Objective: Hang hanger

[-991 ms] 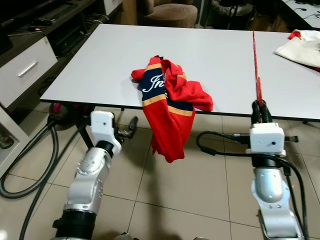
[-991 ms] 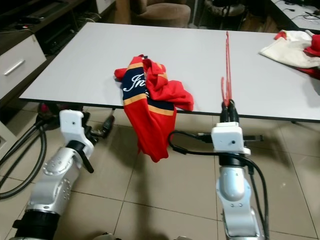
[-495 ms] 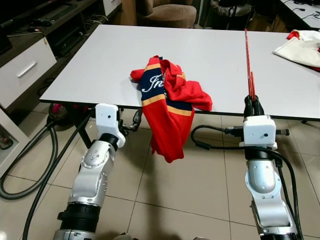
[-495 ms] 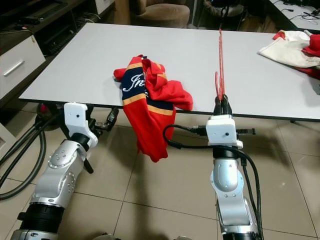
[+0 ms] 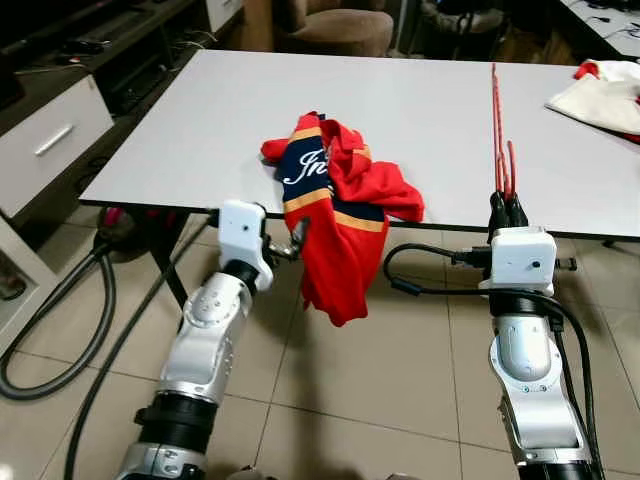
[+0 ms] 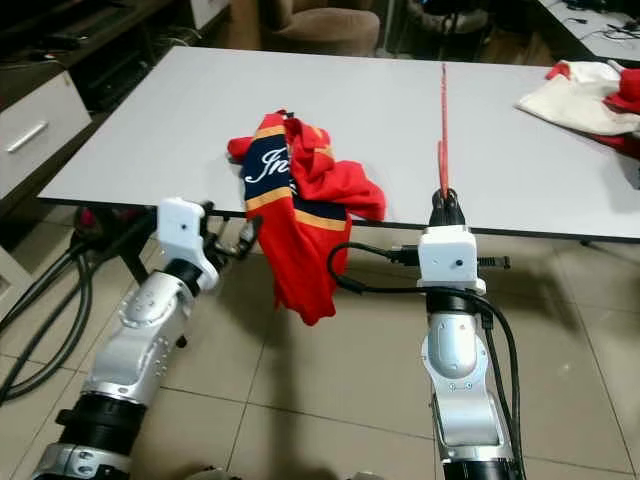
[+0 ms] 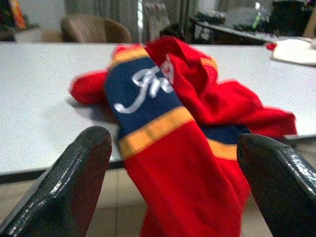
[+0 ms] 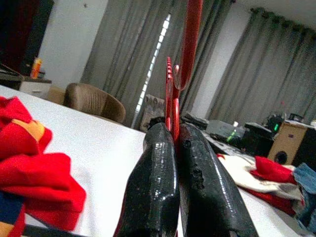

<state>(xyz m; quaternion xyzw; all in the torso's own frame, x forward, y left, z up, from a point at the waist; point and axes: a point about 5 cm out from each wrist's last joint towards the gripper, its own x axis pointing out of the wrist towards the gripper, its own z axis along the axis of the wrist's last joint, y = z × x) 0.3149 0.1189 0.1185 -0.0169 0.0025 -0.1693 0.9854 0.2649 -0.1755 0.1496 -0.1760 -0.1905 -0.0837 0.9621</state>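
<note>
Red hanger (image 5: 497, 130) held upright at the near edge of the white bench (image 5: 200, 130), rising from the right pincer (image 5: 506, 206). Right pincer fingers (image 8: 158, 182) pressed together, pinching the hanger's thin red bar; the right wrist view shows the bar clamped between the two black pads. Right arm sits just in front of the bench edge, black cable (image 5: 420, 270) looping off its wrist housing.

Red shirt (image 5: 335, 215) with navy panel, white script and yellow-orange bands lies crumpled at the near bench edge, lower half hanging over the edge toward the floor. It is left of the hanger, apart from it.

Left pincer (image 5: 296, 236) just beside the hanging part of the shirt, in front of the bench edge; fingers (image 7: 74, 182) spread wide, with the shirt seen between them in the left wrist view, contact not clear.

White and red cloth (image 5: 605, 95) piled on the far right of the bench. Brown chair (image 5: 335, 25) beyond the far edge. White drawer unit (image 5: 45, 140) at the left. Grey hoses (image 5: 60, 330) on the tiled floor (image 5: 400, 400).
</note>
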